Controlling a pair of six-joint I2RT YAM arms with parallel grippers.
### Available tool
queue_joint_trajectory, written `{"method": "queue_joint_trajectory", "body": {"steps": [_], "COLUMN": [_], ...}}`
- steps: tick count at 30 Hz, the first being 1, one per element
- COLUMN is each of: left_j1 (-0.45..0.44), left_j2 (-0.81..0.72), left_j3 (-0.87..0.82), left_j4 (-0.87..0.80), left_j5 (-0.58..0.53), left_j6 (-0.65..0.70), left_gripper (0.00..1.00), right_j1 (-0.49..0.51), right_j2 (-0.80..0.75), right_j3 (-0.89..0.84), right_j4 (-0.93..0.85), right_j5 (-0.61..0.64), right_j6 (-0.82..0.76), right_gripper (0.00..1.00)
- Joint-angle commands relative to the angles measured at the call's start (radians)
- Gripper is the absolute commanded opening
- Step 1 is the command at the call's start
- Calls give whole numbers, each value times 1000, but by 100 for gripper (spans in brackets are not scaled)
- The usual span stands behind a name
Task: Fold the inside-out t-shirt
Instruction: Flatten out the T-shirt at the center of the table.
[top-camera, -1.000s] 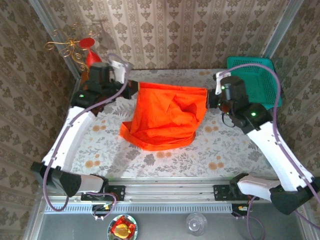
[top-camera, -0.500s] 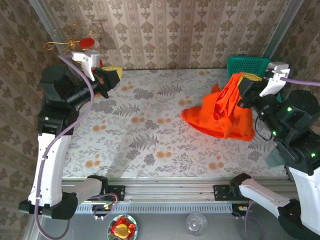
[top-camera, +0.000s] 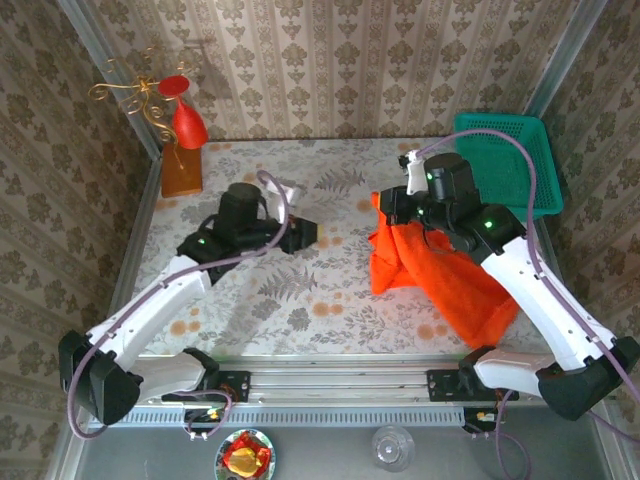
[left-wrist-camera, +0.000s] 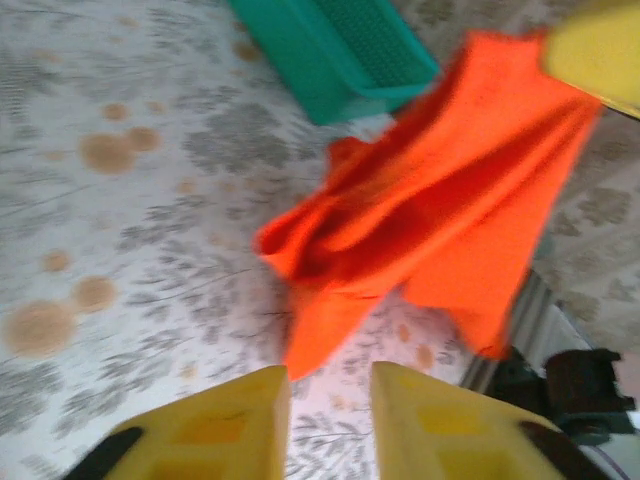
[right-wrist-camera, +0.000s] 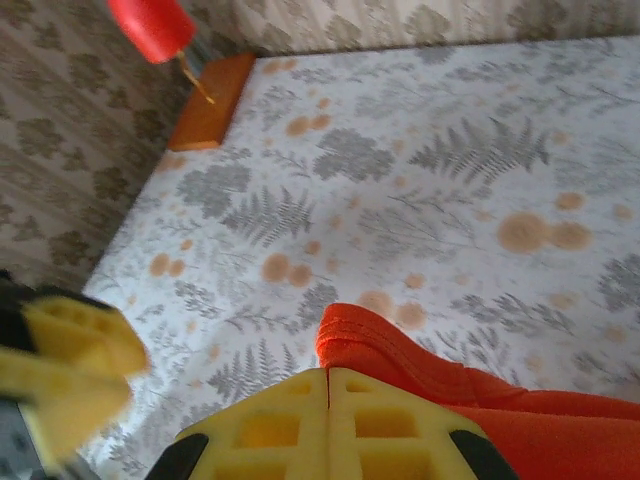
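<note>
The worktop (top-camera: 300, 300) carries a floral cover. The t-shirt (top-camera: 432, 270) lies on its right half, bunched and not folded. Its upper corner is raised off the surface near the centre. The rest trails toward the near right edge, where it rests on the cover.

The right fingers (top-camera: 392, 207) are pressed together on that raised corner. The right wrist view shows the orange-red fabric emerging directly at their closed tips. The left fingers (top-camera: 305, 232) stand just left of the t-shirt, apart from it. There is a narrow gap between them and nothing in the gap.

A teal basket (top-camera: 505, 160) sits at the far right corner, apart from the t-shirt. A red cone ornament (top-camera: 187, 122) with gold wire stands on a wooden block (top-camera: 182, 172) at the far left corner.
</note>
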Motion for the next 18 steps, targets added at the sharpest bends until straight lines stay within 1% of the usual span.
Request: {"method": "queue_joint_trajectory", "body": {"steps": [1,4,6,9,11,15,18], "left_j1": [-63,-96,-96,-96,-97,-98,-102], "left_j2": [26,53,72,106,133,186,217], "left_j3": [-73,-161,-207,-244,-247,-241,-241], "left_j4": [164,250,286,328,335,402,458], "left_j5": [-41,-55,-61,-52,-45,21,52], "left_j6": [-34,-45,-37,-3,13,0,-16], "left_gripper": [34,40,46,51,52,52,50], "right_j1": [14,15,17,20,22,25,25], "right_j2": [4,16,14,10,7,4,-1], "right_j3": [56,70,76,80,82,87,85], "right_j4": [93,95,98,98,100,97,98], "right_j5": [-42,-45,-50,-54,-55,-62,-52], "right_j6": [36,39,39,42,42,41,41], "right_gripper": [0,0,0,0,0,0,0]}}
